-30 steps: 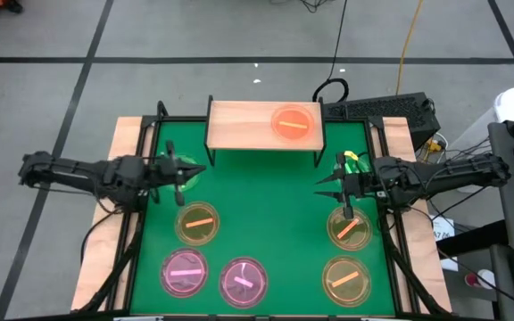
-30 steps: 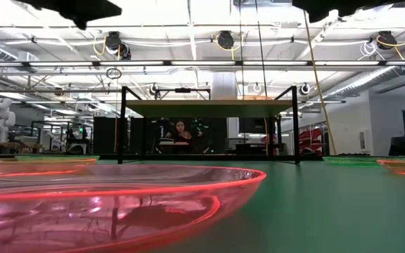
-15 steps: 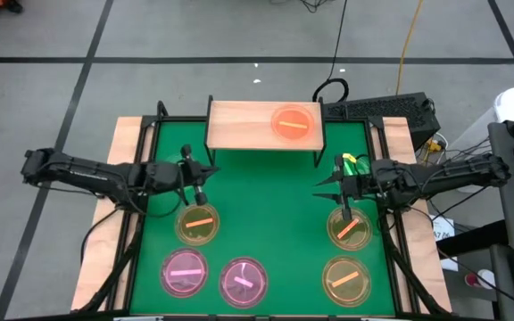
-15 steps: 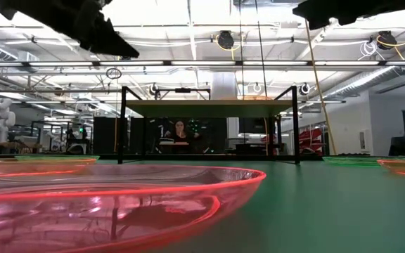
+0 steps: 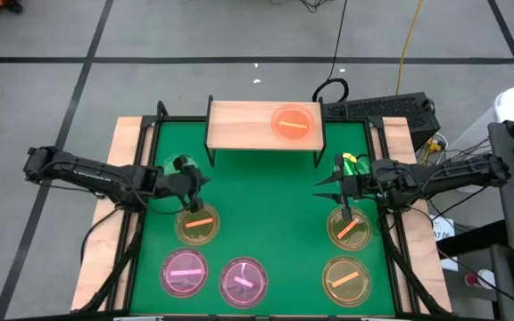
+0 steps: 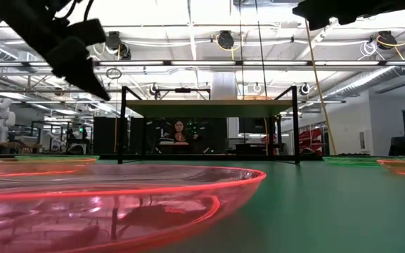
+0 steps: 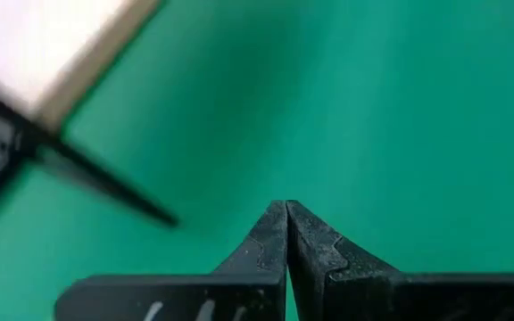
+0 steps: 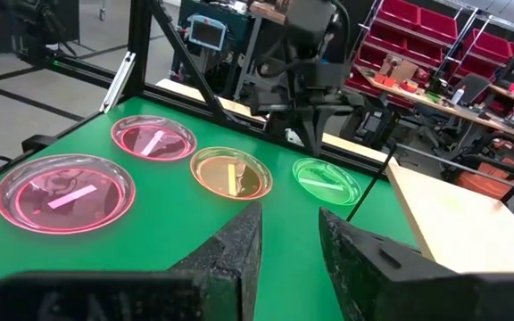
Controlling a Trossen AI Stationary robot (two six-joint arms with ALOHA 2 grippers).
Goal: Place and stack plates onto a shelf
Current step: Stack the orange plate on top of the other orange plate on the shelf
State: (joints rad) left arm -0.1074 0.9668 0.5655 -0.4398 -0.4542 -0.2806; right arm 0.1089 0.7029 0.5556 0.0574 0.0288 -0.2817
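On the left side of the green counter [image 5: 266,205], the left hand [image 5: 196,185] hangs above the mat with its two dark fingers [image 7: 270,241] pressed together, holding nothing; it is just above an amber plate [image 5: 198,223], and a green plate [image 8: 326,179] lies close by it near the counter's left edge, mostly hidden under the arm from above. Toward the front left lie two pink plates, one [image 5: 185,272] nearer the left edge and the other [image 5: 242,281] just beside it toward the middle; they sit close together but apart. At the back centre stands the shelf [image 5: 239,125], a light wooden board on thin black legs, and one orange plate [image 5: 294,124] rests on its right half. To the right, the right hand [image 5: 335,185] hovers over the mat with its fingers [image 8: 235,245] spread apart and empty, pointing toward the middle of the counter. Just under and in front of it lies an amber plate [image 5: 350,228], and another amber plate [image 5: 345,283] lies near the front right corner, apart from the first. A small green thing shows behind the right hand's wrist, too hidden to tell what it is.
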